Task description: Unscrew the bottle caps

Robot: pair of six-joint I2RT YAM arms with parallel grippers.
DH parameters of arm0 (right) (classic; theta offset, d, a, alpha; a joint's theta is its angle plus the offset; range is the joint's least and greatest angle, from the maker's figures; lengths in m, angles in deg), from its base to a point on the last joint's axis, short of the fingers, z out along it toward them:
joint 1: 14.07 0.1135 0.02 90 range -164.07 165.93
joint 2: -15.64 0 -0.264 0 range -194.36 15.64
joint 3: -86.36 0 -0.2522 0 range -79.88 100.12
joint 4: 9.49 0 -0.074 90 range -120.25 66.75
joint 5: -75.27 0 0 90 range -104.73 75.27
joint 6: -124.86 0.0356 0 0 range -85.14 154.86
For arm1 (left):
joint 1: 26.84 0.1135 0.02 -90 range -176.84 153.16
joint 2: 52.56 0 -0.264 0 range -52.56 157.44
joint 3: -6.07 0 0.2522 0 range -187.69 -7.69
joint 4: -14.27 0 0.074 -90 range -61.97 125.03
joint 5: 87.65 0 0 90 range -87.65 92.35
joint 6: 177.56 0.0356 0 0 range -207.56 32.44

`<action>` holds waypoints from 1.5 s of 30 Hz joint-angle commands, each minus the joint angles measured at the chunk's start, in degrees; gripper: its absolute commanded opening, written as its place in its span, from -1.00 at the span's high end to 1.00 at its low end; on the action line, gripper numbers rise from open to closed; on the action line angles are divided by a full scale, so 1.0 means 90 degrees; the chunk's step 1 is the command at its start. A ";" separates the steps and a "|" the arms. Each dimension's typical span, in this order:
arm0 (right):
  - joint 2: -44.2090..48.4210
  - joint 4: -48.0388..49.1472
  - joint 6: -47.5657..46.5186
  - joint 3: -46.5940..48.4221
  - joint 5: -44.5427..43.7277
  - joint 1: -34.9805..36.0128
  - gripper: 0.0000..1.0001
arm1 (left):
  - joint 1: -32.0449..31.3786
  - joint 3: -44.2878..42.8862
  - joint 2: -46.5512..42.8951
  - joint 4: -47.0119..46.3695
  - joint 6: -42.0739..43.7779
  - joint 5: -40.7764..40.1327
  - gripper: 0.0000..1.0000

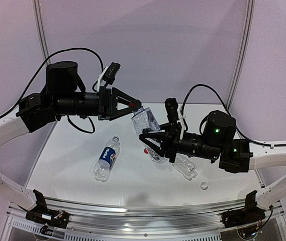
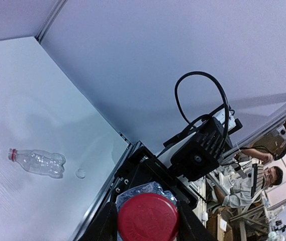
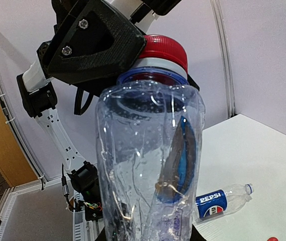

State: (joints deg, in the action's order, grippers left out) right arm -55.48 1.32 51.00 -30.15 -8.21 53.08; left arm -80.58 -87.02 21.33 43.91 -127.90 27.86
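My right gripper (image 1: 150, 139) is shut on a clear ribbed bottle (image 1: 144, 122) and holds it tilted above the table. My left gripper (image 1: 134, 106) is shut on that bottle's red cap (image 2: 148, 217), with a finger on each side of it. In the right wrist view the held bottle (image 3: 150, 165) fills the frame, with the red cap (image 3: 164, 50) on top. A Pepsi bottle (image 1: 106, 157) lies on the table at the left, its neck bare (image 3: 247, 189). A second clear bottle (image 1: 187, 168) with a red ring at its bare neck lies under my right arm. A whitish cap (image 1: 203, 185) lies loose beside it.
The white table (image 1: 72, 145) is walled by pale panels at the back and sides. A metal rail (image 1: 143, 213) runs along the near edge. Both arms reach in over the table's middle.
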 commanded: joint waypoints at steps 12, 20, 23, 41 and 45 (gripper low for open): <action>-0.0077 -0.0084 -0.0065 0.0186 0.0045 -0.0034 1.00 | -0.0076 -0.0061 -0.0008 0.0102 0.0071 -0.0283 -0.50; -0.0140 -0.0132 -0.0039 0.0216 0.0123 -0.0039 1.00 | -0.0084 -0.0133 0.0032 0.0153 0.0084 -0.0487 -0.07; -0.0181 -0.0227 -0.0085 0.0275 0.0178 -0.0035 1.00 | -0.0081 -0.0107 0.0032 0.0069 0.0058 -0.0529 -0.17; -0.0229 -0.0304 -0.0069 0.0256 0.0248 -0.0039 1.00 | -0.0082 -0.0038 0.0038 -0.0036 -0.0065 -0.0704 -0.35; -0.0224 -0.0304 -0.0085 0.0245 0.0245 -0.0037 1.00 | -0.0081 -0.0042 0.0032 -0.0042 -0.0064 -0.0683 -0.03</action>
State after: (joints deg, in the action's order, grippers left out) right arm -56.92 -0.80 50.56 -28.79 -6.55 52.99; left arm -80.95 -87.02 21.59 43.94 -128.77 22.29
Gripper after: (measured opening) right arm 0.259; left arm 0.599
